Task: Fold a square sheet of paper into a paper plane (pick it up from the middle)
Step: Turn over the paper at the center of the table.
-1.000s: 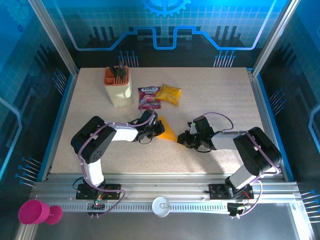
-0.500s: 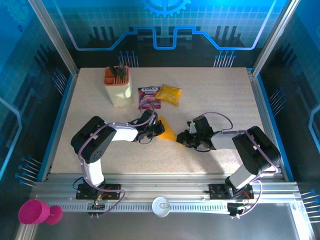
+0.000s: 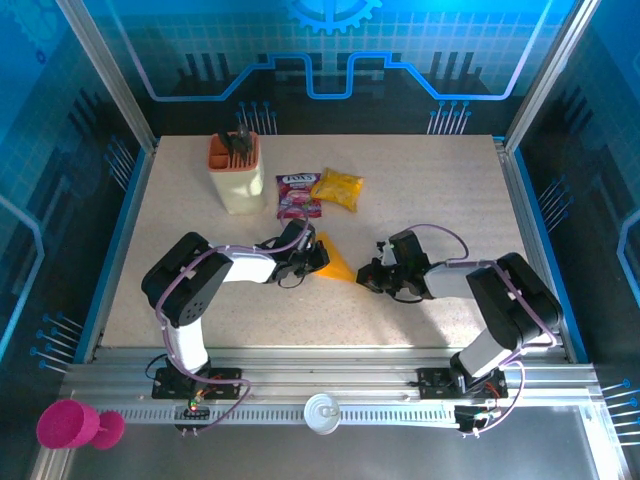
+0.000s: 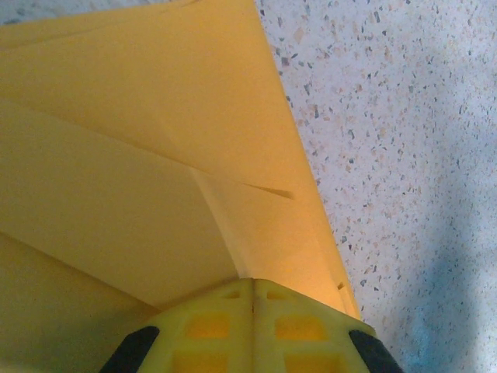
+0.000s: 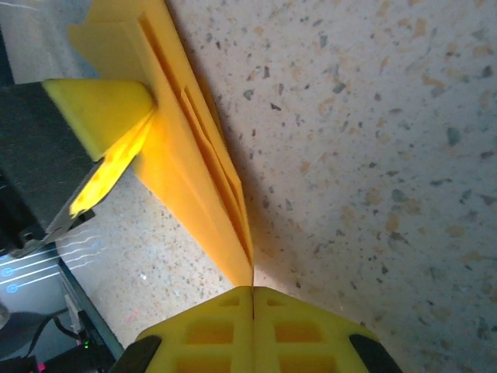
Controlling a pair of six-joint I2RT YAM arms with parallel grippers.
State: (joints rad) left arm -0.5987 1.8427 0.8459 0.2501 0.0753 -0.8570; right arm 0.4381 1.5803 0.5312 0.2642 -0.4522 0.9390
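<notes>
The left claw (image 4: 252, 289) is pinching the paper (image 4: 155, 148) at its wide end. The right claw (image 5: 252, 291) is pressing together on its pointed tip. Seen from above, the paper's long axis is running from 11 to 5 o'clock between them, tip toward the right claw. One folded paper, two claws, both gripping it.

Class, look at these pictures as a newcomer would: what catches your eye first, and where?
The folded orange-yellow paper in the middle of the table stands out, a pointed wedge pinched by the left gripper near its wide end and the right gripper at its tip. Behind it, toward the back left, stand a cream holder with an orange top, a purple-red packet and a yellow snack bag.
</notes>
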